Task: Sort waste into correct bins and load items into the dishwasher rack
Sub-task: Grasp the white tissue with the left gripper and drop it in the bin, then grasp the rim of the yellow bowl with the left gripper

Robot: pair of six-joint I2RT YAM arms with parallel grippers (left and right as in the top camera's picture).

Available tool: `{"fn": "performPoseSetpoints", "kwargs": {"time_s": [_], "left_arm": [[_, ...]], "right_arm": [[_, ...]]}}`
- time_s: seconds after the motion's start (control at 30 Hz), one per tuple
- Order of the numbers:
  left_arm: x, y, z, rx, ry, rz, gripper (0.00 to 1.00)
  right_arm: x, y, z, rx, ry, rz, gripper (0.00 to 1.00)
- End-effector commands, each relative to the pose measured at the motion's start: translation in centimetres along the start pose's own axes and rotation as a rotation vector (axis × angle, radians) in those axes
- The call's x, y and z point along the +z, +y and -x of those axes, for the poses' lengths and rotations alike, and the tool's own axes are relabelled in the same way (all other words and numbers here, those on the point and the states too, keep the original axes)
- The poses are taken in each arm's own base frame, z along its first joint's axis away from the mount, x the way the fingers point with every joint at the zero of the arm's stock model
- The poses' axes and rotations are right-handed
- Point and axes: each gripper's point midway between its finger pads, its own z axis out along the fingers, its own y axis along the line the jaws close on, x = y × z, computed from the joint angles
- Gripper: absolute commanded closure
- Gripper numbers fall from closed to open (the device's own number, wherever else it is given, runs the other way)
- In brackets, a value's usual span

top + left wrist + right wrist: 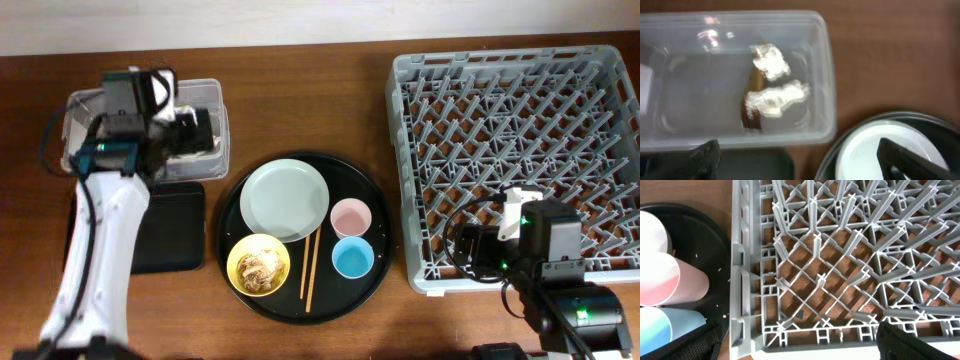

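Two claws show here, and both are wide open with nothing in them. The left claw (799, 148) hangs over the clear tub (218, 105) at the back left of the table (300, 90). Its two black fingers (704, 159) stand far apart and touch nothing. Inside the tub lie a small tissue piece (771, 62) and, just beside it, a longer tissue piece (776, 97). A gold-brown wrapper (751, 111) lies partly under both of them. Just in front of the tub sits the flat black tray (170, 228).

The right claw (799, 328) hangs over the near left corner of the big grey rack (520, 120). Its fingers (912, 341) are far apart too. The rack is full of little pegs (816, 242) that stick up, and the brown table shows through its floor.

Between the tub and the rack sits the round black tray (381, 225), and all the dishes are on it. The pale plate (285, 199) is at the back. The yellow bowl (234, 266) is in front of the plate, to the left, and beige noodles (260, 265) sit inside it. The thin chopsticks (310, 268) lie side by side between the bowl and the blue cup (353, 258), with their far tips by the plate's edge. The pink cup (351, 217) stands just behind the blue cup. A few tiny crumbs (728, 315) dot the round tray near the cups.
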Motion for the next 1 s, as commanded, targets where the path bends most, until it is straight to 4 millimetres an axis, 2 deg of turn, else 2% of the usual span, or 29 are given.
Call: {"fn": "performPoseSetpoints", "kwargs": {"time_s": [0.0, 0.03, 0.1, 0.13, 0.2, 0.23, 0.27, 0.3, 0.33, 0.37, 0.43, 0.5, 0.6, 0.67, 0.77, 0.9, 0.97], "left_arm": [[-3.6, -6.1, -7.1, -0.053, 0.265, -0.165, 0.01], [-4.1, -8.7, -9.1, -0.04, 0.343, -0.264, 0.01], [-3.7, -11.1, -12.8, 0.022, 0.439, -0.306, 0.01], [-3.2, -12.4, -16.4, 0.076, 0.522, -0.318, 0.02], [-2.3, -14.1, -21.0, 0.16, 0.595, -0.34, 0.08], [-2.0, -14.6, -22.1, 0.183, 0.602, -0.348, 0.1], [-1.5, -15.0, -23.6, 0.217, 0.609, -0.348, 0.16], [-0.9, -14.7, -24.7, 0.227, 0.614, -0.316, 0.21], [-0.3, -14.2, -25.3, 0.216, 0.611, -0.276, 0.27], [0.0, -14.3, -25.7, 0.224, 0.6, -0.279, 0.28], [0.7, -15.2, -25.7, 0.237, 0.558, -0.292, 0.4], [0.9, -15.3, -25.7, 0.234, 0.541, -0.253, 0.43], [1.5, -15.2, -26.7, 0.237, 0.576, -0.221, 0.44], [1.7, -15.3, -27.3, 0.235, 0.6, -0.216, 0.6], [1.4, -16.1, -27.8, 0.273, 0.6, -0.227, 0.74], [1.7, -15.7, -29.1, 0.295, 0.632, -0.201, 0.74], [2.2, -15.4, -29.5, 0.301, 0.65, -0.181, 0.78]], "right_arm": [[-0.4, 0.2, 0.5, 0.001, -0.019, 0.004, 0.01], [-0.4, 0.2, 0.5, 0.001, -0.019, 0.004, 0.02], [-0.4, 0.2, 0.5, 0.001, -0.018, 0.004, 0.01], [-0.4, 0.2, 0.4, 0.001, -0.016, 0.004, 0.01], [-0.4, 0.2, 0.4, 0.001, -0.016, 0.004, 0.01], [-0.4, 0.2, 0.4, 0.001, -0.016, 0.004, 0.01], [-0.4, 0.2, 0.4, 0.001, -0.015, 0.004, 0.01], [-0.4, 0.2, 0.4, 0.001, -0.015, 0.004, 0.02], [-0.4, 0.2, 0.4, 0.001, -0.015, 0.004, 0.01], [-0.4, 0.2, 0.4, 0.001, -0.015, 0.004, 0.01], [-0.4, 0.2, 0.4, 0.001, -0.016, 0.004, 0.01], [-0.4, 0.1, 0.4, 0.001, -0.015, 0.004, 0.01], [-0.4, 0.1, 0.4, 0.001, -0.015, 0.004, 0.01], [-0.4, 0.2, 0.4, 0.001, -0.015, 0.004, 0.01], [-0.4, 0.1, 0.4, 0.001, -0.015, 0.004, 0.01], [-0.4, 0.1, 0.3, 0.001, -0.012, 0.004, 0.01], [-0.4, 0.1, 0.3, 0.001, -0.011, 0.004, 0.01]]}}
